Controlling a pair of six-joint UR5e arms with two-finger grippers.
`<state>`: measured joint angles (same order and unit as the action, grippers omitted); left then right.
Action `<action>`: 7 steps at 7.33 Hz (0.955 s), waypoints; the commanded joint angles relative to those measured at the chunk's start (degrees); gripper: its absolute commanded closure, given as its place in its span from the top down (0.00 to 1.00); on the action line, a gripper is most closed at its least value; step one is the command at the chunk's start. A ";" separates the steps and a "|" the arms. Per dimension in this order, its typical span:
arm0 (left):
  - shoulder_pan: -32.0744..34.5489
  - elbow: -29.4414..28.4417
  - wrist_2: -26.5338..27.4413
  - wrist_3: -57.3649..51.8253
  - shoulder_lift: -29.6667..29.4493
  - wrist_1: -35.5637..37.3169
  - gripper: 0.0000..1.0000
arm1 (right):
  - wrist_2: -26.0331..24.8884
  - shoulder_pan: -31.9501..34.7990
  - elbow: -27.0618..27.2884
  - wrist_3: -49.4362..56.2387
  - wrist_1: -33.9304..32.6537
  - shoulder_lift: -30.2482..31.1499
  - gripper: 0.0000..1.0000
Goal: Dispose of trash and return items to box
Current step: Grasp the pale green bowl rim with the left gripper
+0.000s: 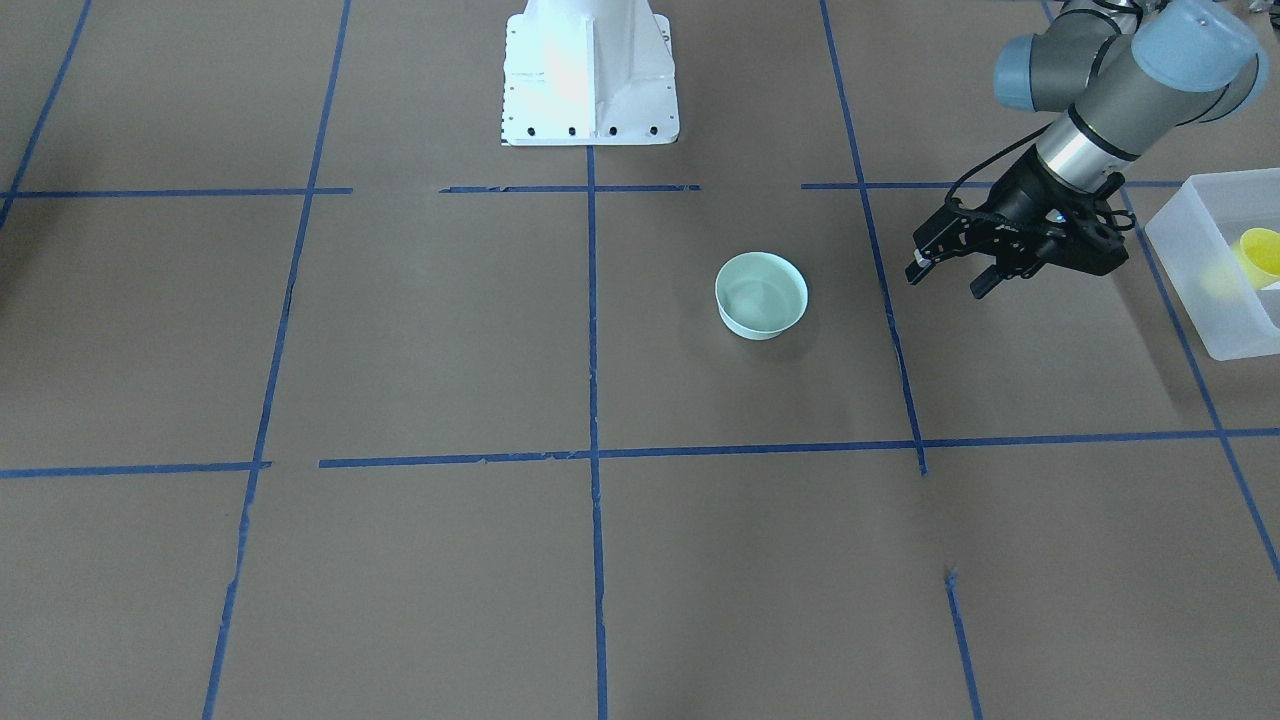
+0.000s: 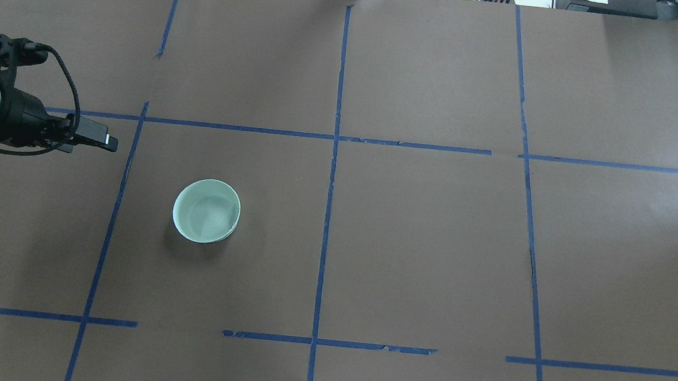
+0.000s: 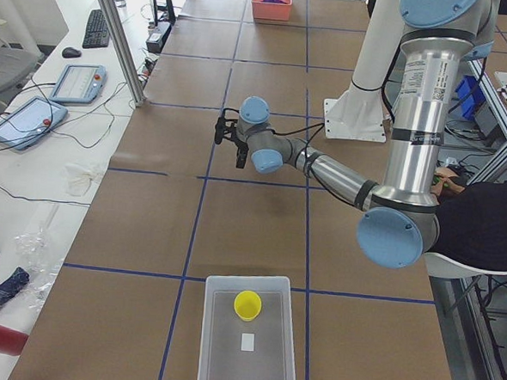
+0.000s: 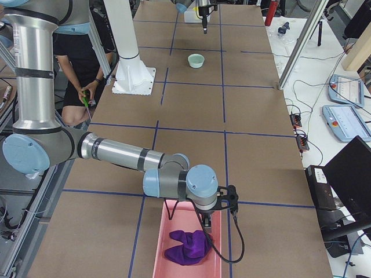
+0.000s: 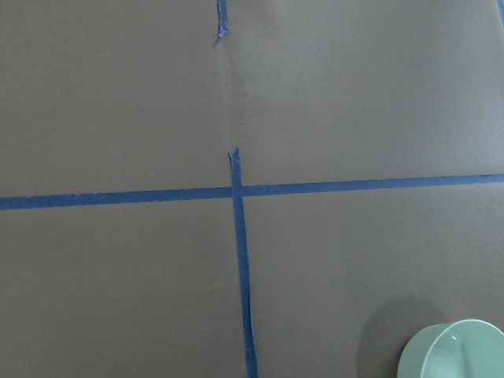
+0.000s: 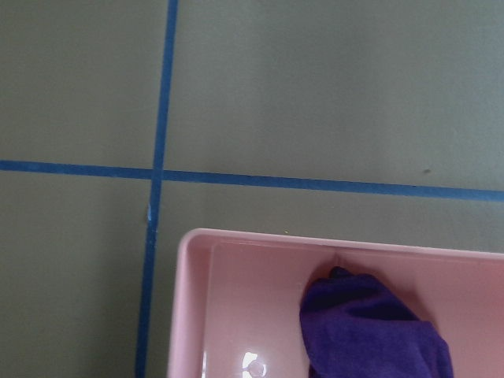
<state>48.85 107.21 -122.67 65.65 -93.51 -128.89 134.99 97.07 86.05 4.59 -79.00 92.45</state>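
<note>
The mint-green bowl (image 1: 762, 295) stands upright and empty on the brown table, also in the overhead view (image 2: 206, 211) and at the lower right of the left wrist view (image 5: 457, 350). My left gripper (image 1: 948, 280) is open and empty, hovering between the bowl and the box, apart from both; it also shows overhead (image 2: 108, 142). The yellow cup (image 1: 1260, 255) lies in the translucent box (image 1: 1190, 240) at the table's left end, also in the exterior left view (image 3: 247, 305). My right gripper (image 4: 207, 223) hangs over a pink tray; it is open.
The pink tray (image 6: 193, 315) at the table's right end holds a purple cloth (image 6: 370, 331). The white robot pedestal (image 1: 590, 70) stands at the table's near edge. A seated person (image 3: 483, 230) is beside the robot. Blue tape lines grid the table.
</note>
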 commanded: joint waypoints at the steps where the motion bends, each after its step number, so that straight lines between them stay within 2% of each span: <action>1: -7.50 0.02 6.54 6.48 -2.10 1.70 0.99 | 1.14 -4.77 6.22 -8.17 -0.63 0.36 1.00; 3: -13.75 -0.68 12.78 11.05 -6.66 7.84 0.98 | 1.33 -9.51 7.20 -12.14 -0.28 0.01 1.00; 4: -17.00 -1.99 15.42 13.08 -7.73 8.04 0.98 | 1.24 -10.23 7.81 -14.15 -0.10 -0.16 1.00; 6: -18.00 -5.33 15.98 14.86 -9.67 8.13 0.89 | 1.24 -10.59 9.13 -14.26 -0.10 -0.08 1.00; 7: -18.00 -5.25 15.98 15.29 -9.67 8.13 0.78 | 1.24 -10.59 9.83 -14.35 -0.01 -0.08 1.00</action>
<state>31.25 102.66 -106.96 80.22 -102.77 -120.84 136.23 86.61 95.10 -9.55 -79.09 92.37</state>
